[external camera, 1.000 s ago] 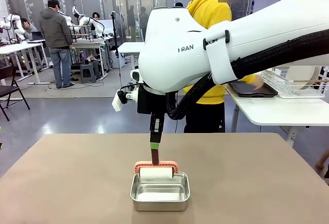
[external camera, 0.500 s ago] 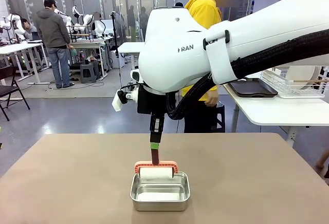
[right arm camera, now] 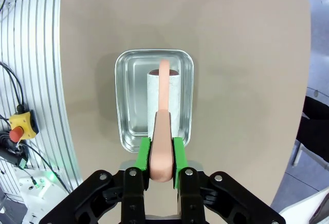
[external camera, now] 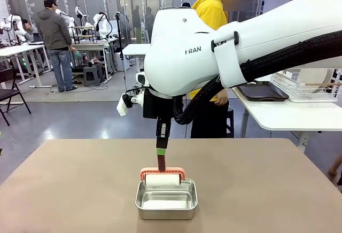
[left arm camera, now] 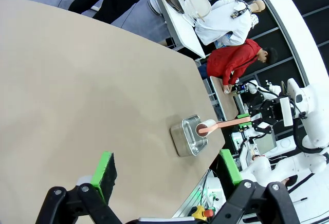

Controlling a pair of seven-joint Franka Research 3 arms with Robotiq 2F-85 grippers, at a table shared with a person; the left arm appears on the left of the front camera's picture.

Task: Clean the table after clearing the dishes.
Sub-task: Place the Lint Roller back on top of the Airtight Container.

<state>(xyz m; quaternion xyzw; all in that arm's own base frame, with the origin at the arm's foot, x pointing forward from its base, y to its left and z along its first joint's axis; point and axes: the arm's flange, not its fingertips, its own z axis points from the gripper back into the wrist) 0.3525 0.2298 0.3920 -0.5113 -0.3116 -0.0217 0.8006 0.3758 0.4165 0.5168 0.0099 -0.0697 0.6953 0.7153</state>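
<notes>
Front view, left to right: the taupe counter [external camera: 64,190] spans the lower frame and looks bare on its left half; at lower centre a small steel pan [external camera: 166,198] sits below a lint roller [external camera: 162,178] with a white roll and a salmon-pink frame, its handle standing upright above the pan. The right gripper [external camera: 160,155] hangs straight down over the pan from the white right arm [external camera: 256,46] that crosses the upper right of the frame. A person in a yellow top [external camera: 214,14] stands behind the arm at upper centre. At the right edge, on a white side table [external camera: 288,116], lie a dark tray [external camera: 262,91] and a white plate [external camera: 312,78] in a wire rack, so the dishes appear already cleared. Left wrist view: the left gripper [left arm camera: 167,170] sits at the bottom edge with its jaws spread wide and nothing between them; pan and roller lie well apart from it, at centre right. Right wrist view: the right jaws are closed on the roller's pink handle at bottom centre, and the handle's long axis runs straight up the frame from the jaws to the roll, which runs lengthwise above the pan. The right arm is plainly the nearer one; the coming move probably depends on lowering the roller into the pan, clear of the pan's rim.
</notes>
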